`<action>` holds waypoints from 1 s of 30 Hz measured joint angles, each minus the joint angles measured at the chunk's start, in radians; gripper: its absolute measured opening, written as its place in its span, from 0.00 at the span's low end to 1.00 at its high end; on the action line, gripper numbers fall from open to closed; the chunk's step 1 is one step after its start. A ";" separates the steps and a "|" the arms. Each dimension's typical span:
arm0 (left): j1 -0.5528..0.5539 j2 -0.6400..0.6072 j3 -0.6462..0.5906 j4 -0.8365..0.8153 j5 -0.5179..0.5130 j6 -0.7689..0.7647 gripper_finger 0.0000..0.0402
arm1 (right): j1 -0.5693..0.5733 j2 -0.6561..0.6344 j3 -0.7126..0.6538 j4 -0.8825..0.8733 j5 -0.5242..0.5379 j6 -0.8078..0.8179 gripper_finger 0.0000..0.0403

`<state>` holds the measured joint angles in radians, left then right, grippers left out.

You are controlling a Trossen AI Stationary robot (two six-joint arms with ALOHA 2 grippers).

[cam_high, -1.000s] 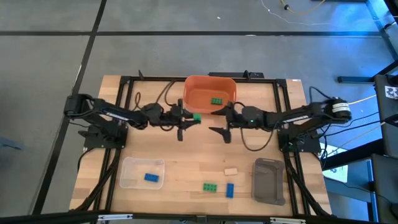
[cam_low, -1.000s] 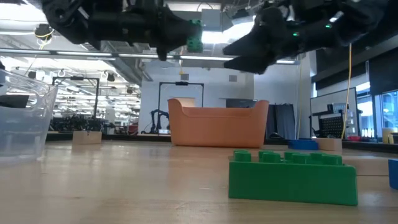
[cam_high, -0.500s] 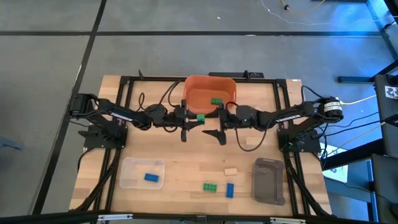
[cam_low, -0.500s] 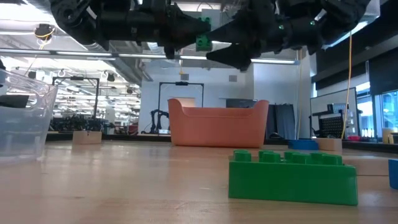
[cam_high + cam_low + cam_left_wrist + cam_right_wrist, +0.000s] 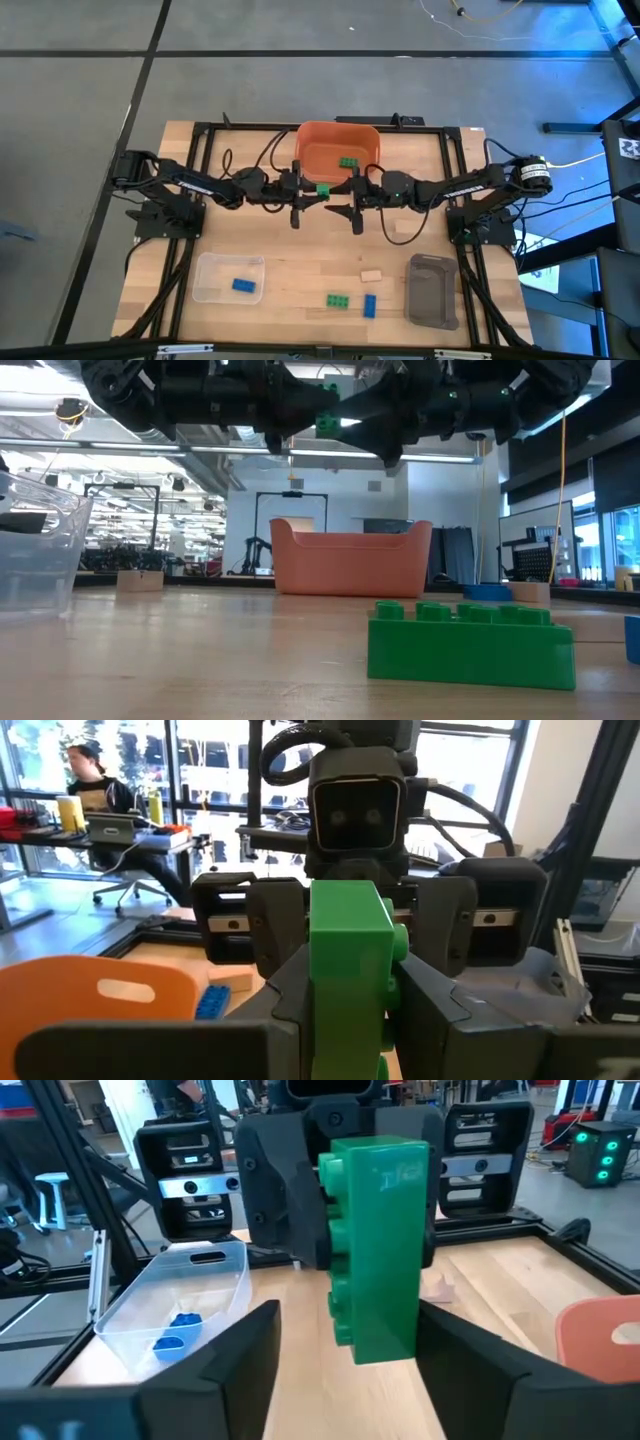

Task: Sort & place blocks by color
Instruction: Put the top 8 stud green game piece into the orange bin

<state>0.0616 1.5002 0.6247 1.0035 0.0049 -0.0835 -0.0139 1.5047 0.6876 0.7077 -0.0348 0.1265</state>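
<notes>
Since the earlier frame we see the right claw (image 5: 340,192) move in to meet the left claw (image 5: 310,190), fingers narrowing around the green block (image 5: 322,189) the left claw holds; both arms stretch level above the table (image 5: 300,265), just before the orange bin (image 5: 337,145); open table lies beneath.

2 dark arms (image 5: 200,186), black looping cables (image 5: 272,150), angular black fingers (image 5: 240,1350).
</notes>
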 joint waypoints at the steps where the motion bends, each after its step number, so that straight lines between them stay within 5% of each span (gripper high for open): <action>1: 0.001 0.000 0.000 0.000 0.004 -0.007 0.20 | 0.000 0.000 0.000 0.000 0.000 0.000 0.52; 25: -0.008 0.052 0.050 -0.004 0.010 -0.014 0.20 | 0.000 0.040 0.000 0.051 -0.004 0.013 0.51; 30: -0.008 0.052 0.050 -0.026 0.013 -0.015 0.20 | 0.000 0.040 0.000 0.050 -0.002 0.026 0.40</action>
<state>0.0539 1.5524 0.6746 0.9771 0.0181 -0.0982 -0.0139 1.5448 0.6876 0.7580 -0.0372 0.1524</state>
